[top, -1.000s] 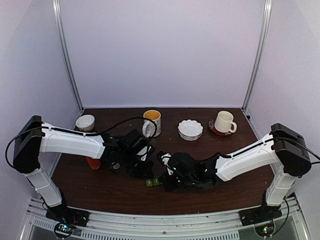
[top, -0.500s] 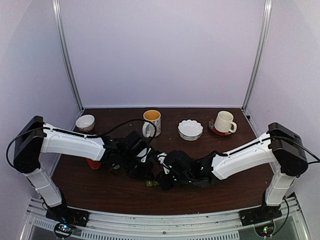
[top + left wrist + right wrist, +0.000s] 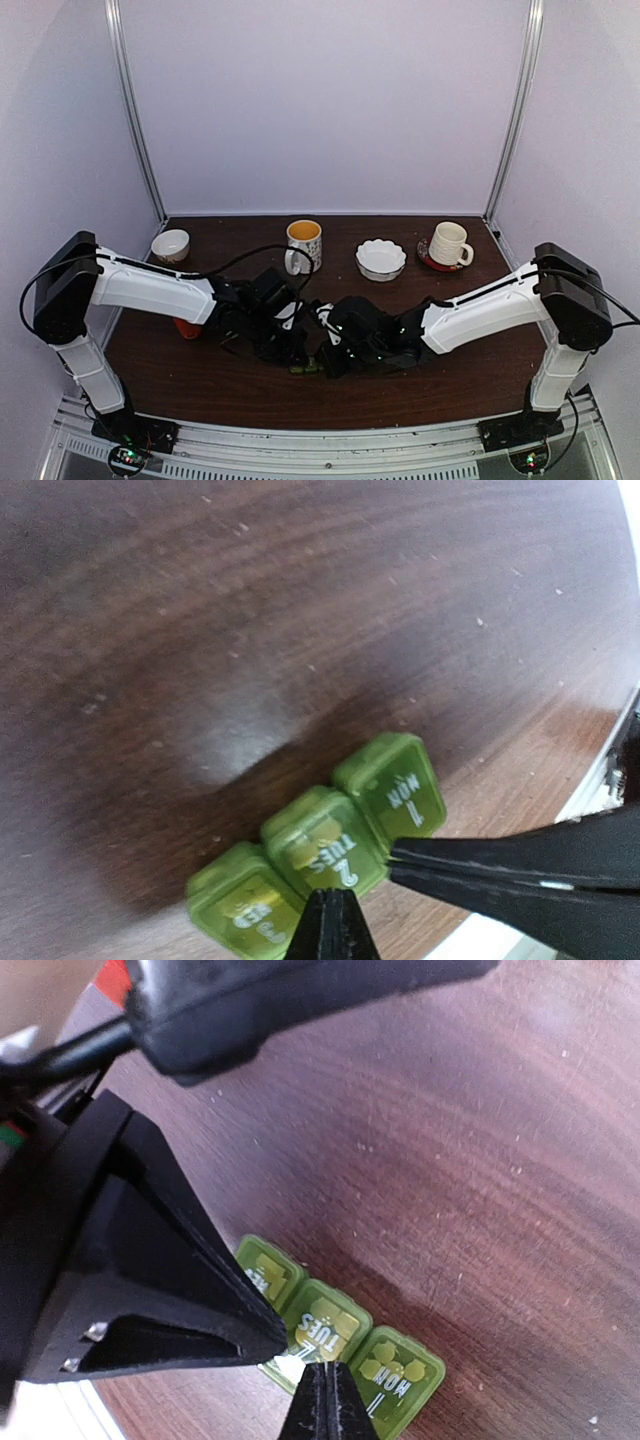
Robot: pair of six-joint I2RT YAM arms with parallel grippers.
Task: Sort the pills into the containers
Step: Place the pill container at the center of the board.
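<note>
The containers are one small green pill box [image 3: 330, 845] with three shut lids marked MON, TUES and WED, lying flat on the brown table near its front edge [image 3: 305, 367]. Yellow pills [image 3: 335, 1318] show through the translucent lids. My left gripper [image 3: 333, 898] is shut, its tip at the near edge of the TUES lid. My right gripper [image 3: 325, 1372] is shut too, its tip at the same lid's edge. Each shows in the other's wrist view, the left gripper [image 3: 272, 1340] and the right gripper [image 3: 400, 860]. Neither holds anything. From above, both wrists [image 3: 300, 335] hide most of the box.
Along the back stand a small white bowl [image 3: 170, 244], an orange-filled mug [image 3: 304, 243], a scalloped white bowl [image 3: 381, 258] and a white mug on a red saucer [image 3: 449, 244]. A red-orange object [image 3: 186, 327] lies under the left arm. The table's front edge is close.
The right gripper has barely moved, staying beside the left gripper over the pill box. The left arm has shifted slightly. Both stayed shut.
</note>
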